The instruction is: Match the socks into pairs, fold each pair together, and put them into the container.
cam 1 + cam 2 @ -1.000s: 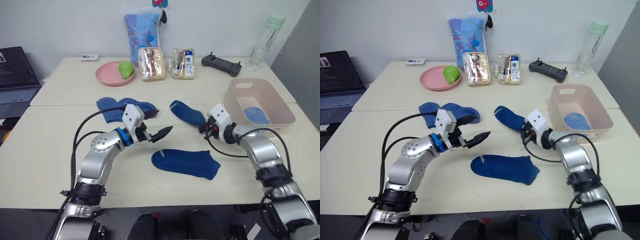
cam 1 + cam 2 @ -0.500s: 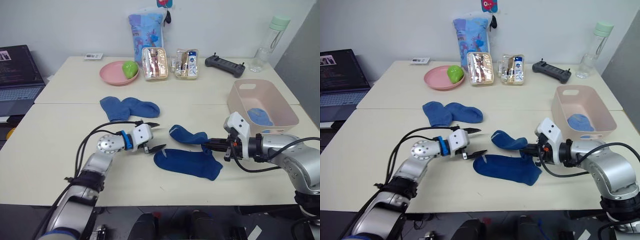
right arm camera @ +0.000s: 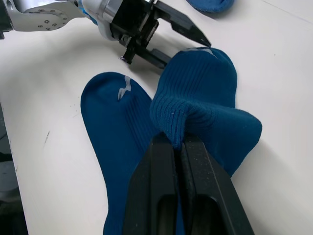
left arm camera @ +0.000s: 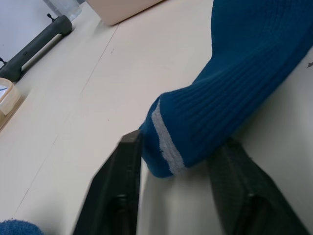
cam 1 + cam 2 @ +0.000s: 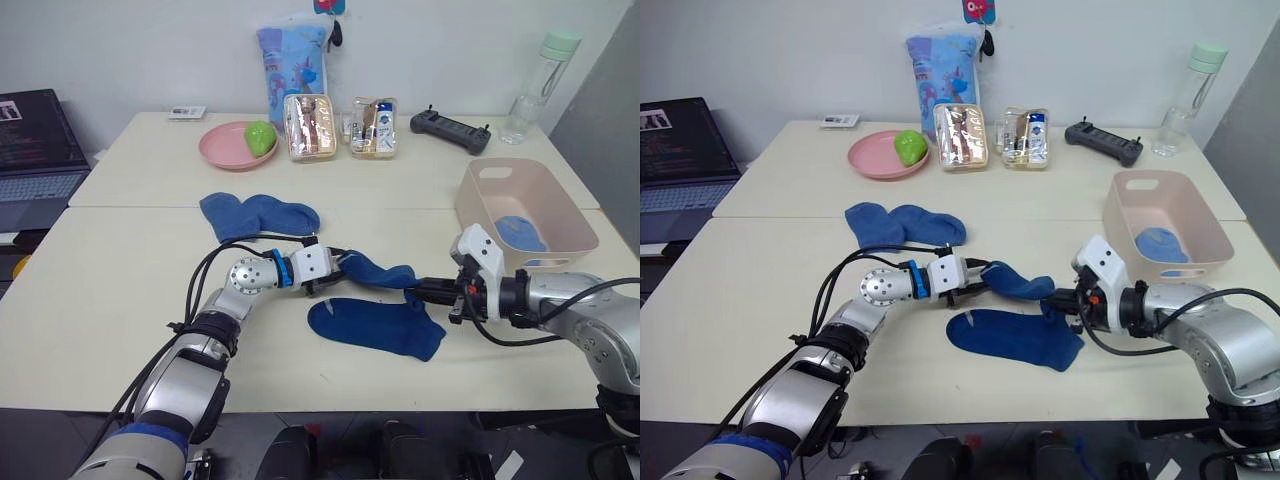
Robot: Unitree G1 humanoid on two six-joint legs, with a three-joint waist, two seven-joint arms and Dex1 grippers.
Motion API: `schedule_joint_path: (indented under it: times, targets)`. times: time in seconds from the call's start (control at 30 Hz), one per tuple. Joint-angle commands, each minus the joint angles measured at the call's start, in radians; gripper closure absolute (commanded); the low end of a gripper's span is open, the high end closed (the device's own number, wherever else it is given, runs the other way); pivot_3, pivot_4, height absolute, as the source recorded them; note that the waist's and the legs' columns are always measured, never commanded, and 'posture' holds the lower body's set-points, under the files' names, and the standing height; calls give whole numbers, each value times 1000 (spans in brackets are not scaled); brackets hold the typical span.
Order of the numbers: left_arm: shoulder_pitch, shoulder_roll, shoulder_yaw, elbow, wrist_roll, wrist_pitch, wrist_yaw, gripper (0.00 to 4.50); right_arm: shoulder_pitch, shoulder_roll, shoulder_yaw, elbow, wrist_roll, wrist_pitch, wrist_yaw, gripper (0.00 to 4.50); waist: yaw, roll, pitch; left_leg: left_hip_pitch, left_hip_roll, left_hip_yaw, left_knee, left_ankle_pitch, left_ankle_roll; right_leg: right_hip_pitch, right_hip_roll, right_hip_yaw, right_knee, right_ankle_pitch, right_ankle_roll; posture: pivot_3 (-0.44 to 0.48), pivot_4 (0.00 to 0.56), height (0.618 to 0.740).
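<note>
A dark blue sock [image 5: 382, 272] is held off the table by my right gripper. My left gripper [image 5: 338, 268] has its fingers [image 4: 128, 171] closing on the toe with the grey stripe. My right gripper [image 3: 178, 142] is shut on the bunched cuff end. Just in front of them a second dark blue sock [image 5: 375, 328] lies flat. Two medium-blue socks [image 5: 255, 215] rest side by side further back on the left. On the right stands the pink-beige container [image 5: 468, 205] with a light blue sock [image 5: 515, 230] inside.
Along the back of the table stand a pink plate [image 5: 215, 150] with a green fruit, a tall patterned bag [image 5: 287, 55], two clear pouches [image 5: 303, 127], a black controller [image 5: 450, 128] and a bottle [image 5: 535, 70]. A laptop [image 5: 35, 150] sits at far left.
My left gripper has moved right to the sock's toe and its fingers have closed in from wide open. The right gripper still holds the other end of that sock.
</note>
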Motion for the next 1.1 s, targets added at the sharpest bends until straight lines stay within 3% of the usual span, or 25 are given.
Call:
schedule_joint_path:
  times: [0.03, 0.1, 0.2, 0.37, 0.5, 0.7, 0.8, 1.03, 1.1]
  targets:
    - [-19, -9, 28, -9, -26, -31, -1, 3852, 0, -14, -22, -35, 23, -17, -8, 4500, 0, 0, 0, 0, 0, 0, 0, 0, 0, 0, 0, 0, 0, 0, 0, 0, 150, 740]
    - [-19, -9, 33, -14, -35, -31, -6, 4468, 0, -15, -17, -31, 22, -25, -11, 4500, 0, 0, 0, 0, 0, 0, 0, 0, 0, 0, 0, 0, 0, 0, 0, 0, 150, 740]
    - [-22, 7, 33, -38, -20, -36, 11, 4468, 2, -21, 17, 15, -46, -126, -18, 4500, -1, 0, 0, 0, 0, 0, 0, 0, 0, 0, 0, 0, 0, 0, 0, 0, 150, 740]
    - [-13, 27, 84, -121, -55, 29, 62, 4468, -18, -67, 110, 180, -289, -474, -21, 4500, -1, 0, 0, 0, 0, 1, 0, 0, 0, 0, 1, 0, 0, 0, 0, 0, 150, 740]
    - [53, 72, 82, -235, -52, 67, 23, 4468, -25, -95, 174, 274, -414, -682, 24, 4500, -4, 0, 0, 0, 0, 1, 0, 0, 0, -1, 1, 1, 0, 0, 0, 0, 150, 740]
    - [212, 82, 59, -420, -28, 154, 27, 4468, -6, -33, 244, 391, -478, -852, 66, 4500, -6, 0, 0, 2, 1, 1, 0, 0, 0, 0, 1, 2, 1, 0, 0, 0, 150, 740]
    - [254, 76, 55, -477, -26, 193, 35, 4500, 15, -33, 212, 375, -438, -813, 109, 3756, 2, 0, 0, 1, 1, 1, 1, 0, 0, 0, 1, 1, 1, 0, 0, 0, 150, 740]
    - [273, 93, 72, -557, -68, 277, 4, 4500, 108, -129, 125, 265, -423, -829, 166, 1305, 3, 0, 0, 1, 0, 1, 1, 0, 0, 0, 0, 1, 0, 0, 0, 0, 150, 740]
    - [270, 97, 77, -579, -92, 314, -17, 4500, 151, -151, 99, 210, -412, -830, 179, 1305, 3, 0, 0, 1, 0, 1, 1, 0, 0, 0, 0, 1, 1, 0, 0, 0, 150, 740]
